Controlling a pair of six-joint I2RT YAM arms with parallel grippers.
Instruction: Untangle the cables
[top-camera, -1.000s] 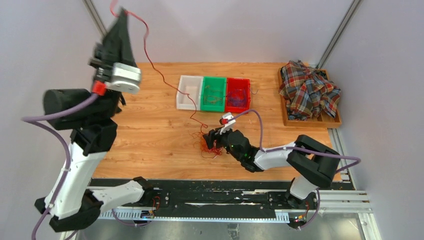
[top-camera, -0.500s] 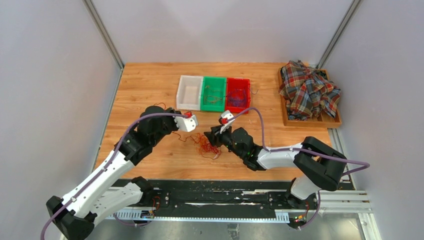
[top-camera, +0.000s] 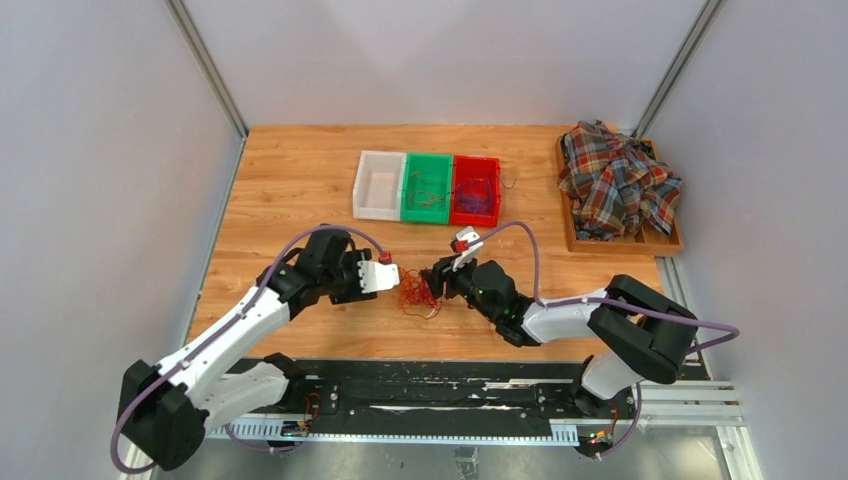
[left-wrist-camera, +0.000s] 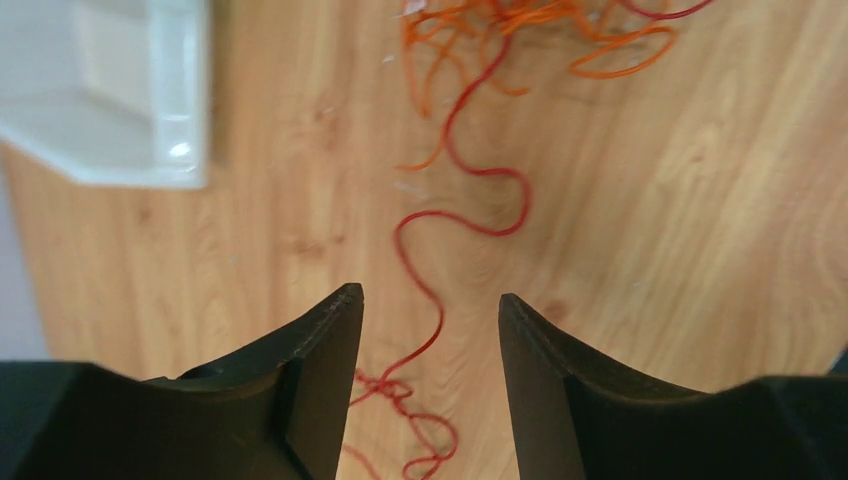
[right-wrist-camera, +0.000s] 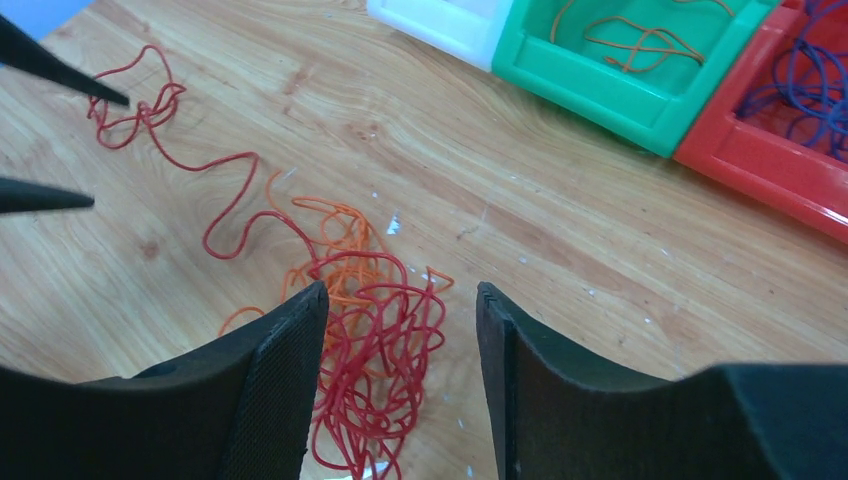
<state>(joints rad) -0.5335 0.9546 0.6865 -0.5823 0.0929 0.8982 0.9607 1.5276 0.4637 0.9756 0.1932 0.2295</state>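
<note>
The tangle of thin red and orange wire cables (top-camera: 417, 293) lay on the wooden desk (top-camera: 300, 180) between two open, empty claws, directly under the right claw (top-camera: 434, 281), its loose red tail (left-wrist-camera: 440, 315) running toward the left claw (top-camera: 392, 279).

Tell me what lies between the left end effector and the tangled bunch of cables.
One loose red cable snakes across the table from the tangled bunch to the open left end effector; nothing else. The left wrist view shows it.
</note>
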